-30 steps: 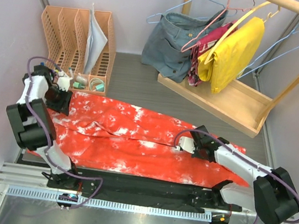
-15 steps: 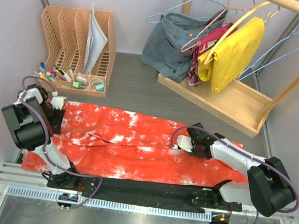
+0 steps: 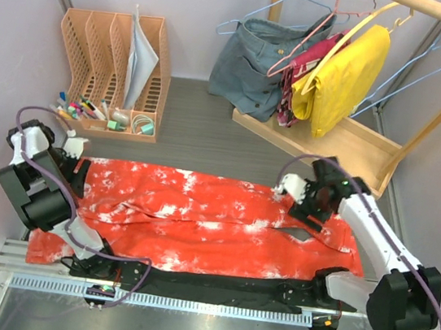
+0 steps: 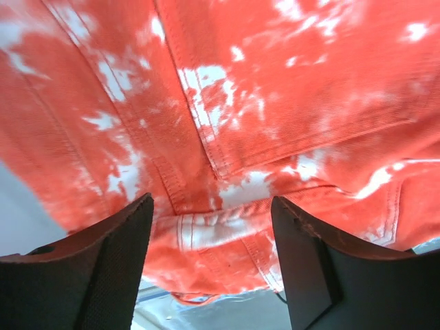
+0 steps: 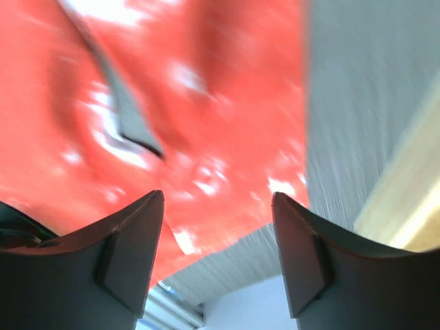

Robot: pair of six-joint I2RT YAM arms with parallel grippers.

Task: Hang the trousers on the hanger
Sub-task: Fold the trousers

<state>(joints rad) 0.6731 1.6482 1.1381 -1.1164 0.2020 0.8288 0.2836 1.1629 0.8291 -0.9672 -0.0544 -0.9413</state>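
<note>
The red-orange trousers with white splotches lie flat across the table, one end draped over the near left edge. My left gripper is open at their left end; in the left wrist view its jaws stand wide over a seamed edge of the trousers, gripping nothing. My right gripper hovers open above the right end, and in the right wrist view the gripper has trousers fabric and bare table below it. A light-blue wire hanger hangs empty on the rod at the back right.
An orange file organizer with pens stands at the back left. A wooden rack at the back right carries a denim garment, a yellow garment and a pink hanger. A black rail lines the near edge.
Both grippers have opened and let go of the trousers, which now lie flatter and nearer the front edge. The right gripper rose almost straight up; the left moved nearer.
</note>
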